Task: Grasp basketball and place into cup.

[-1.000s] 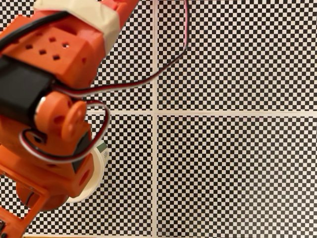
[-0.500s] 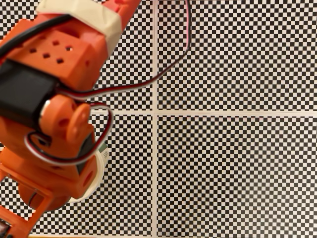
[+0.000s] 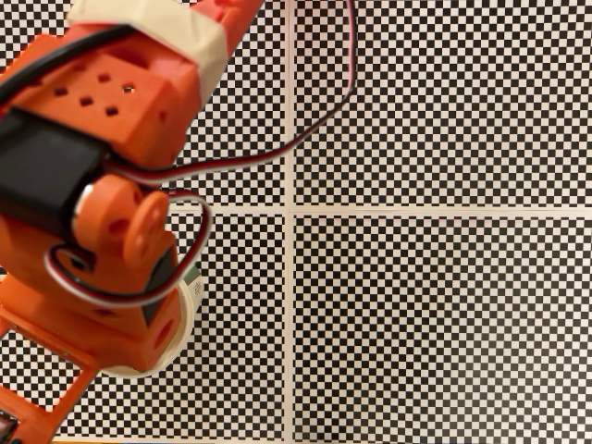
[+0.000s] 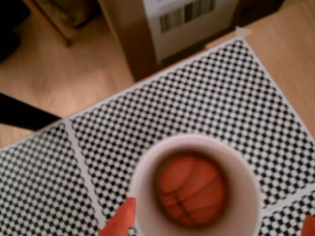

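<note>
In the wrist view I look straight down into the cream-white cup (image 4: 246,196) standing on the checkered mat. The dark-orange basketball (image 4: 192,189) with black seams lies at its bottom. My gripper (image 4: 215,222) is open above the cup. One orange fingertip (image 4: 120,220) shows at the cup's lower left, the other at the frame's bottom right corner, and neither touches the ball. In the fixed view my orange arm (image 3: 102,185) covers most of the cup (image 3: 188,310). Just a sliver of rim and a green mark peek out on the arm's right.
The checkered mat (image 3: 435,314) with pale dividing lines spreads to the right of the arm. Red and black cables (image 3: 314,120) loop over it. In the wrist view a wooden floor and a cardboard box (image 4: 187,19) with a barcode lie beyond the mat's far edge.
The arm has shifted slightly over the cup, showing a bit more of its lower rim. The cup itself has stayed in place.
</note>
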